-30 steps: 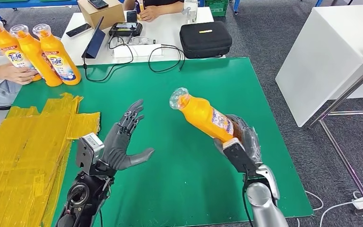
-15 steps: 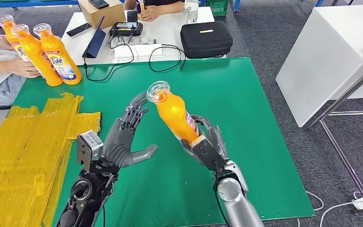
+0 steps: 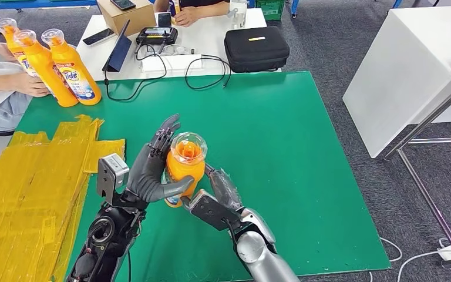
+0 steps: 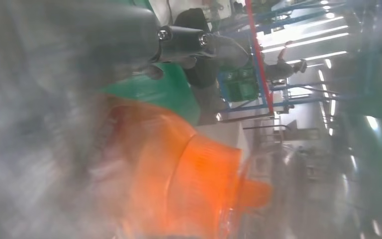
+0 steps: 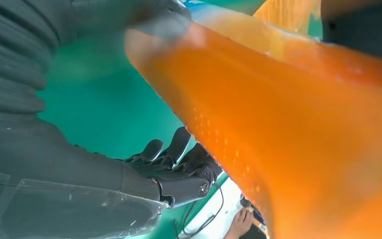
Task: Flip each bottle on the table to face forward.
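An orange bottle (image 3: 185, 161) with a clear cap stands nearly upright above the green mat (image 3: 293, 153), cap toward my camera. My right hand (image 3: 216, 202) grips it low, around its base. My left hand (image 3: 150, 170) is against its other side, fingers straight up behind the bottle and thumb reaching across its front, not closed around it. Up close, the left wrist view shows the blurred orange bottle (image 4: 179, 184) beside the left hand (image 4: 54, 74). In the right wrist view the bottle (image 5: 298, 114) lies against my right hand (image 5: 30, 99).
Three more orange bottles (image 3: 64, 64) stand at the mat's far left corner, a person's hand (image 3: 30, 85) on them. Yellow sheets (image 3: 29, 188) cover the left side. Behind the mat are a black case (image 3: 256, 48), cables and devices. A white table (image 3: 411, 70) stands right.
My right hand carried the bottle leftward and tipped it upright, bringing it into the left hand's palm. The left hand stayed nearly in place with fingers spread.
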Controlling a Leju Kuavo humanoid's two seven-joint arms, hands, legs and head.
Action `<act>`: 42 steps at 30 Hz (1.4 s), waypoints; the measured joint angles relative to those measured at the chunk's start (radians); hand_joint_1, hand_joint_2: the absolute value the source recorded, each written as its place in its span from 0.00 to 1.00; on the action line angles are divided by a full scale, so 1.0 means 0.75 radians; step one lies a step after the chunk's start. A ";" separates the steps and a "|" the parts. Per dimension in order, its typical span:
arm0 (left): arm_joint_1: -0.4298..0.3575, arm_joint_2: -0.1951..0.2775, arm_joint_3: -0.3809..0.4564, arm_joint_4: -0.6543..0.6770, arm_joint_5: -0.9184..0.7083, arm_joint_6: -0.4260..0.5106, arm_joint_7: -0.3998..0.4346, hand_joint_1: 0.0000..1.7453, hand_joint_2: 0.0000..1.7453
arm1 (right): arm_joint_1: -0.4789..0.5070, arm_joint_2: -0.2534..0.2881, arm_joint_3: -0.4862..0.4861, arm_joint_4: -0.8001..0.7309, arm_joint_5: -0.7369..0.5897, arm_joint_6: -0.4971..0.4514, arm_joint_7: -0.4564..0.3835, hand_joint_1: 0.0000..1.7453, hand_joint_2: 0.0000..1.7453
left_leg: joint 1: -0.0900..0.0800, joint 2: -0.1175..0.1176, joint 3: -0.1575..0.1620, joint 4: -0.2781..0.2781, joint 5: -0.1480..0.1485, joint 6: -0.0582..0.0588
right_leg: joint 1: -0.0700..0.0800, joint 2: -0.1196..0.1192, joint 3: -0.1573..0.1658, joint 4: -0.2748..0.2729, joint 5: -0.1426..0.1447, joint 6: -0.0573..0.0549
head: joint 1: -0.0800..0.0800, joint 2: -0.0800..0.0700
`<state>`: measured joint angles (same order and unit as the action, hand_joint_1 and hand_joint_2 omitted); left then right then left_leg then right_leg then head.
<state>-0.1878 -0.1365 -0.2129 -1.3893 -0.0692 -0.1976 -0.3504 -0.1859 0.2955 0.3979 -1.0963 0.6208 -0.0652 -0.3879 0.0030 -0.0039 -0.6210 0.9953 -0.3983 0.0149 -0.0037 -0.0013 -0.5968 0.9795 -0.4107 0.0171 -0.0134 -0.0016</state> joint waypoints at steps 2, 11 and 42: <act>-0.001 0.002 0.005 0.006 0.004 0.000 0.000 0.00 1.00 | -0.003 0.000 0.007 0.010 -0.001 0.000 0.001 1.00 1.00 | 0.000 0.000 0.000 0.000 0.000 0.000 | 0.000 0.000 0.000 0.000 0.000 0.000 | 0.000 0.000; -0.017 0.003 0.062 0.054 0.061 0.011 -0.002 0.00 1.00 | -0.019 0.010 0.075 0.070 -0.008 -0.040 0.016 1.00 1.00 | 0.000 0.000 0.000 0.000 0.000 0.000 | 0.000 0.000 0.000 0.000 0.000 0.000 | 0.000 0.000; -0.019 -0.003 0.081 0.119 -0.049 0.041 -0.026 0.00 1.00 | -0.031 -0.029 0.104 0.063 0.113 -0.288 0.070 1.00 1.00 | 0.000 0.000 0.000 0.000 0.000 0.000 | -0.001 0.000 0.000 0.000 0.000 0.000 | 0.000 0.000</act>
<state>-0.2018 -0.1388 -0.1519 -1.3000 -0.1058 -0.1672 -0.3700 -0.2092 0.2737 0.4756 -1.0494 0.7057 -0.2810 -0.3356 0.0028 -0.0037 -0.6211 0.9954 -0.3984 0.0149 -0.0041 -0.0011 -0.5970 0.9794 -0.4106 0.0171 -0.0132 -0.0016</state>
